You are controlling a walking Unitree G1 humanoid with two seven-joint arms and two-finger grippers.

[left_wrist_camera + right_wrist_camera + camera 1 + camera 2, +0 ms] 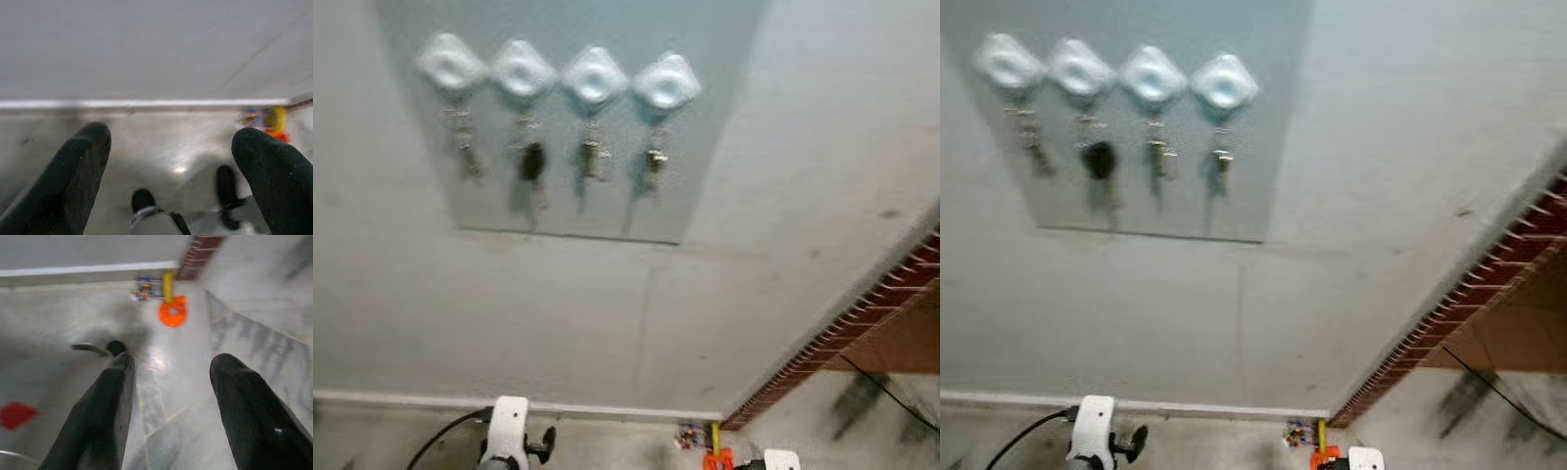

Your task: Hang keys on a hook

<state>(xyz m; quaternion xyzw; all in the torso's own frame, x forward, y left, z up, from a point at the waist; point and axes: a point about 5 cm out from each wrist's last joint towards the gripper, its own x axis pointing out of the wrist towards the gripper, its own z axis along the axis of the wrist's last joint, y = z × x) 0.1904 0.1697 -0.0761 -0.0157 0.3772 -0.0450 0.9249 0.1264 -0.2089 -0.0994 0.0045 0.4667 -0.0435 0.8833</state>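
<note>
- You are facing a big pale wall (607,294) with a grey panel (685,147) high up on it.
- On your right, a red brick edge (842,338) runs down to the floor (166,382).
- Four white hooks (595,76) sit in a row on the panel, close beside each other.
- Each hook has something hanging under it: a bunch of keys (593,157) on three of them, and a dark key fob (532,162) on the second hook counting from your left. The picture is blurry, so you cannot make out more than that.
- It looks like the hanging is done, because every hook is full and neither gripper has keys in it. You can judge the job as finished, or nearly so.
- Both arms hang low near the floor, well apart from the hooks.
- Your left gripper (171,161) has its two black fingers (73,181) spread wide with nothing between them.
- Your right gripper (171,401) is also spread wide, with only the floor seen between its fingers.
- A small orange and yellow toy (172,308) lies on the floor by the brick corner, with a little bunch of colourful bits (144,288) just beside it.
- No box, bowl or basket is here, so the hooks are the only holders.
</note>
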